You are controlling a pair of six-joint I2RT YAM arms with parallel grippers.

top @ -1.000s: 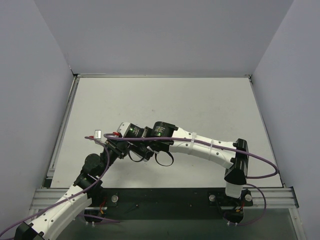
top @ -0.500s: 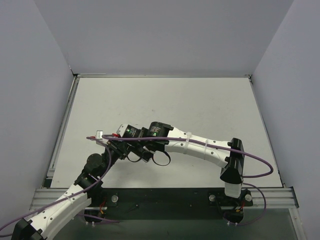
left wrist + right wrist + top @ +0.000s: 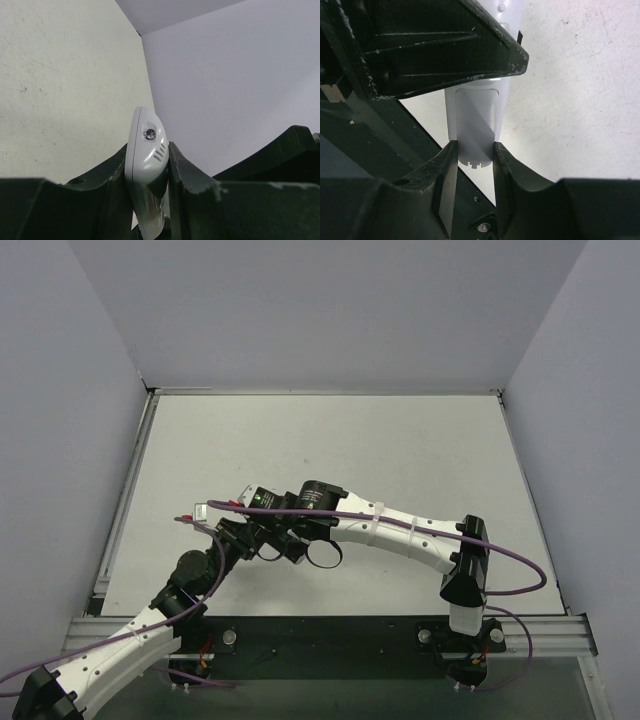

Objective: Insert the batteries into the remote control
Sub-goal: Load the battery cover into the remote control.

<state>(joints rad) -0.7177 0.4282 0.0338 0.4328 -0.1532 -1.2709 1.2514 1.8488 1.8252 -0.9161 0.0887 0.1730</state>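
The white remote control (image 3: 198, 511) is held above the table's near left part, between both arms. In the left wrist view its rounded end with a small lens (image 3: 146, 150) sticks up between my left gripper's (image 3: 148, 146) fingers, which are shut on it. In the right wrist view my right gripper (image 3: 475, 145) is shut on the remote's plain white back (image 3: 475, 120), at its notched end. A finger of the left gripper (image 3: 460, 50) clamps the remote just above. The two grippers meet at about (image 3: 228, 525) in the top view. The batteries are out of view.
The pale table (image 3: 330, 450) is walled at the back and on both sides. A black rail (image 3: 330, 635) with the arm bases runs along the near edge. Purple cables (image 3: 500, 570) loop along both arms.
The right arm's elbow has drawn left and the held remote has shifted slightly towards the near side. Both grips look unchanged.
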